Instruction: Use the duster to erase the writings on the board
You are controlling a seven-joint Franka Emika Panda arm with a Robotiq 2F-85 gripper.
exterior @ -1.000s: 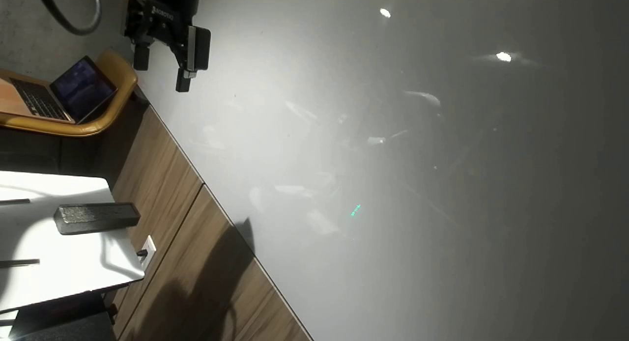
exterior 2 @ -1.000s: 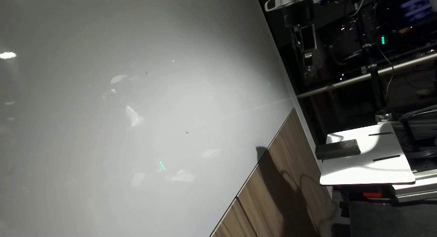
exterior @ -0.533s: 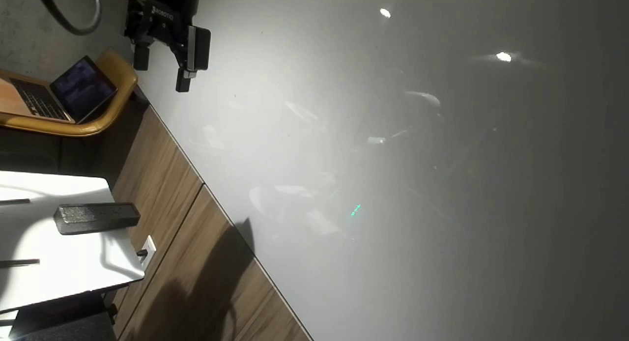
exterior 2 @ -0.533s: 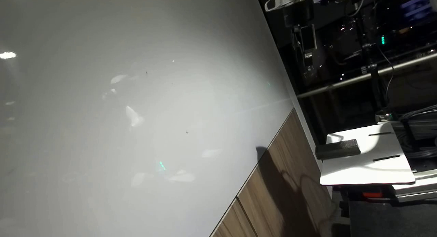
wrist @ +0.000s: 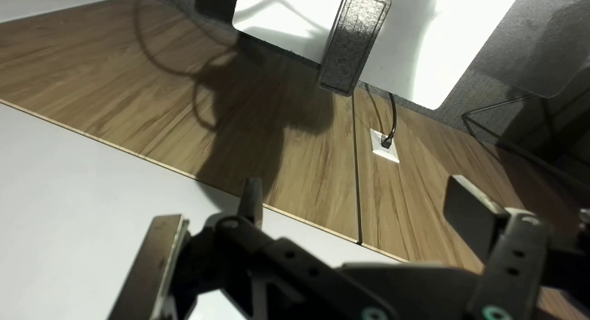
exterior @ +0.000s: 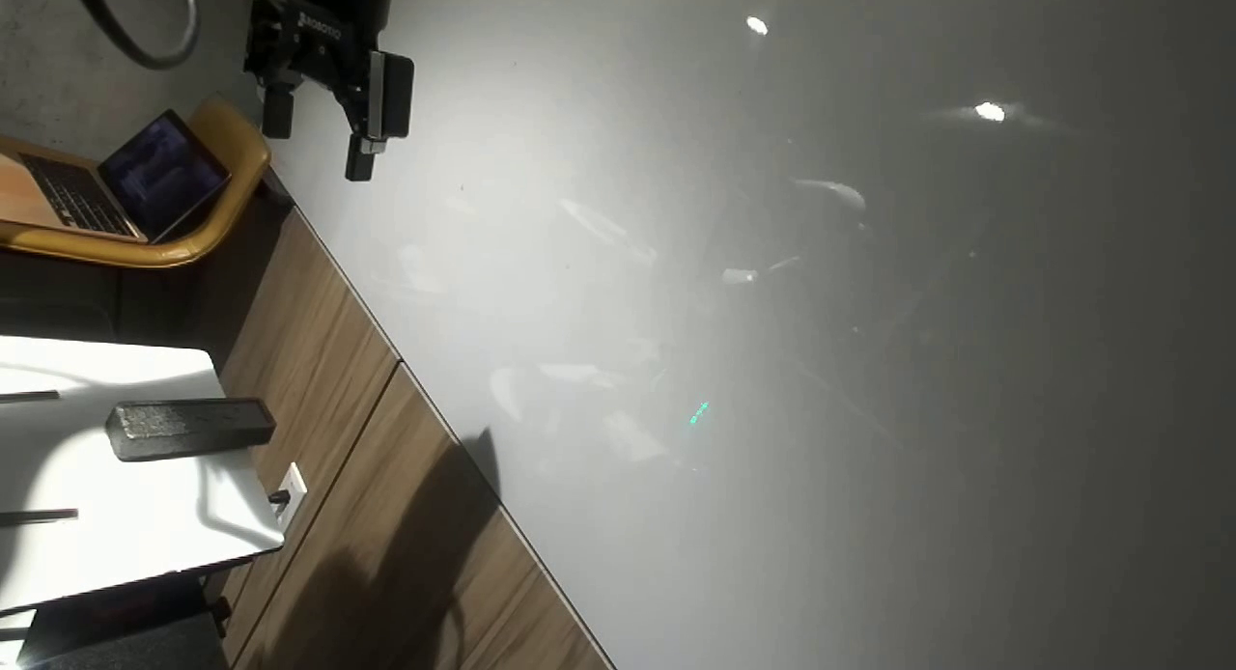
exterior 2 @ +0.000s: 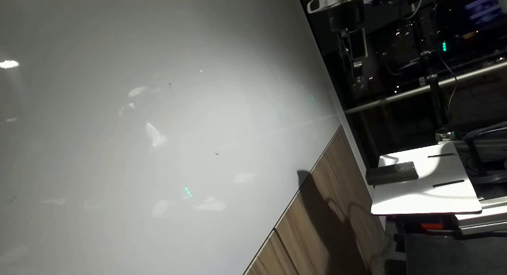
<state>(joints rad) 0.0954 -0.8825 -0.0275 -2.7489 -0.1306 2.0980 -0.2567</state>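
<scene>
The duster (exterior: 191, 429) is a dark grey-black block lying on a small white table top, one end overhanging its edge. It also shows in an exterior view (exterior 2: 392, 172) and in the wrist view (wrist: 354, 41). The board (exterior: 695, 516) is the large glossy pale panel, also in an exterior view (exterior 2: 111, 168). No zigzag scribble shows on it; only tiny dark specks (exterior 2: 216, 153) are visible. My gripper (exterior: 319, 141) is open and empty, above and away from the duster. In the wrist view its fingers (wrist: 362, 204) are wide apart with nothing between them.
The white table top (exterior: 116, 564) has thin dark slots. Wood panels (exterior: 386, 516) run below the board, with a plugged outlet (wrist: 385, 147). A laptop (exterior: 164, 173) sits on a yellow chair (exterior: 232, 149). A metal rail (exterior 2: 404, 96) and cables stand behind the table.
</scene>
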